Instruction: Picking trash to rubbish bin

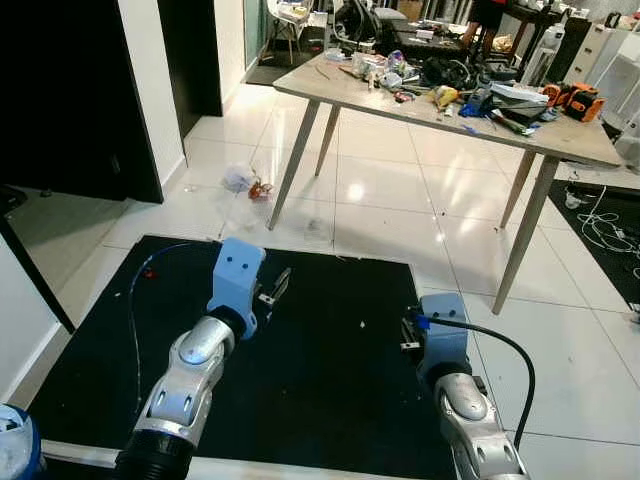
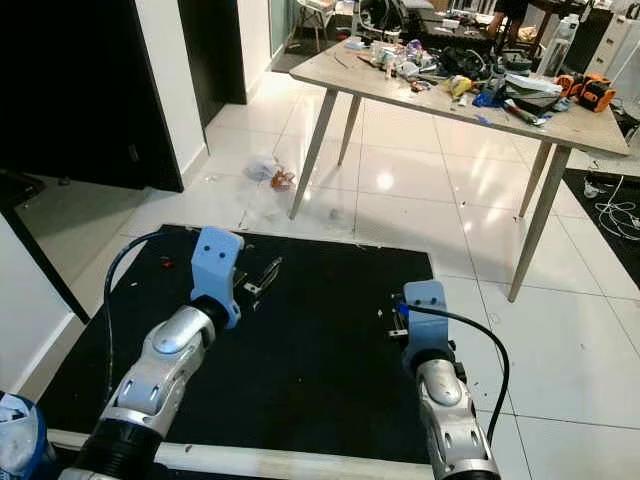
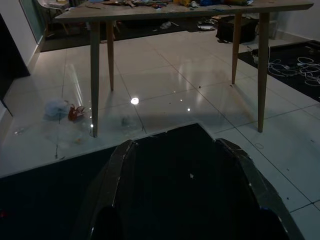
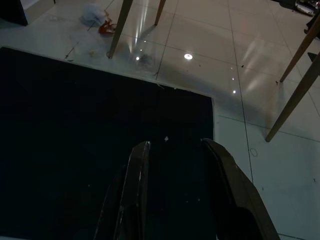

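Ahead, crumpled trash (image 1: 246, 183) beside table leg (image 1: 296, 152); axis unclear.

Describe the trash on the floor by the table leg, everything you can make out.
The trash is a small crumpled heap: a pale, translucent plastic-looking wad with a red-orange scrap against its side. It lies on the white tiles just left of the wooden table's near-left leg, beyond the black mat, apart from both. Nothing grips it.

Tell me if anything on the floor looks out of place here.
Yes. A crumpled clear plastic bag and a small red wrapper lie loose on the white tiled floor, beside the wooden table's near left leg. They look like dropped litter. Both grippers hold nothing.
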Available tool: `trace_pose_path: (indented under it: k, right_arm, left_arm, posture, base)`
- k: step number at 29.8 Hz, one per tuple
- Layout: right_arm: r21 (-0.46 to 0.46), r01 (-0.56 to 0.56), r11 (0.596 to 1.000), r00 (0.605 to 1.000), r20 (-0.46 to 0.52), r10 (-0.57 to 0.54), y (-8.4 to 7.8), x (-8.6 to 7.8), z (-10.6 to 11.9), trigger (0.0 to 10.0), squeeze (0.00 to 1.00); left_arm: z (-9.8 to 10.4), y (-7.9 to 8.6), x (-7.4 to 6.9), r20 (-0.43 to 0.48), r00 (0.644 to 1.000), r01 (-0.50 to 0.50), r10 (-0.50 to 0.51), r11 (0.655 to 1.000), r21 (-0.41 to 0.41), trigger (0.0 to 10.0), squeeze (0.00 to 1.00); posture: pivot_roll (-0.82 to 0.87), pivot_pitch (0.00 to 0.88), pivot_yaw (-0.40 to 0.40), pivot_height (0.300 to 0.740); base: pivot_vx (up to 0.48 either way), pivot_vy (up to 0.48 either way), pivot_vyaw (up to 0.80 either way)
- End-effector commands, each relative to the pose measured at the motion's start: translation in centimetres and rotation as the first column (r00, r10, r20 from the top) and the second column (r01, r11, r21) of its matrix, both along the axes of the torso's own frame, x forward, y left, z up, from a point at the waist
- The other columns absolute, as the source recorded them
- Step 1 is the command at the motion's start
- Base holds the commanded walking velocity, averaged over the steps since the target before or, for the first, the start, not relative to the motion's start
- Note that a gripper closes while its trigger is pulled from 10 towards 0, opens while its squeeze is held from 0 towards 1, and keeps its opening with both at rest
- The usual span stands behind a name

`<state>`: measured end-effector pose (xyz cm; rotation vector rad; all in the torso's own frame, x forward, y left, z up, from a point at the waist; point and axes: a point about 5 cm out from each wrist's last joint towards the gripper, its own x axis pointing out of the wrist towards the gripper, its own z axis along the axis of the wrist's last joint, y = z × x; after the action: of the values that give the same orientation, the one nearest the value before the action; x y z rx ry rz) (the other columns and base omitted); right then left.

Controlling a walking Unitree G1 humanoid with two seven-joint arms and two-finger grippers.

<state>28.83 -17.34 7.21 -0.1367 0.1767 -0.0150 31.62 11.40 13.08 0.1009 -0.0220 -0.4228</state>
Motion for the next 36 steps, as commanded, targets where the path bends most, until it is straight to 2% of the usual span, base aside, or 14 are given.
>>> trace_pose_path:
  k: [1,22,30,36]
  right_arm:
    - [0.004,0.007,1.0,1.0,0.002,-0.007,-0.16,0.02,-0.02,10.0,0.0]
    - [0.02,0.0,1.0,1.0,0.01,-0.001,-0.01,-0.13,0.08,10.0,0.0]
    - [0.022,0.002,1.0,1.0,0.014,-0.002,-0.1,-0.16,0.12,10.0,0.0]
    - [0.014,-0.001,1.0,1.0,0.005,0.001,-0.03,-0.16,0.01,10.0,0.0]
  left_arm:
    - [0.33,-0.21,-0.14,0.013,1.0,0.013,-0.013,1.0,-0.019,10.0,0.0]
    - [0.35,-0.34,-0.18,0.012,0.999,0.034,-0.033,0.999,-0.016,10.0,0.0]
    - [0.34,-0.45,-0.14,0.011,0.999,0.039,-0.039,0.999,-0.014,10.0,0.0]
    - [0.35,-0.44,-0.12,0.01,0.999,0.038,-0.038,0.999,-0.012,10.0,0.0]
  posture:
    - [-0.1,0.058,-0.031,0.74]
    - [-0.1,0.065,-0.027,0.74]
    - [-0.1,0.065,-0.026,0.74]
    - [-0.1,0.072,-0.025,0.74]
  base:
    - [0.394,0.0,0.0]
    - [0.405,0.0,0.0]
    - [0.405,0.0,-0.75]
    - [0.407,0.0,0.0]
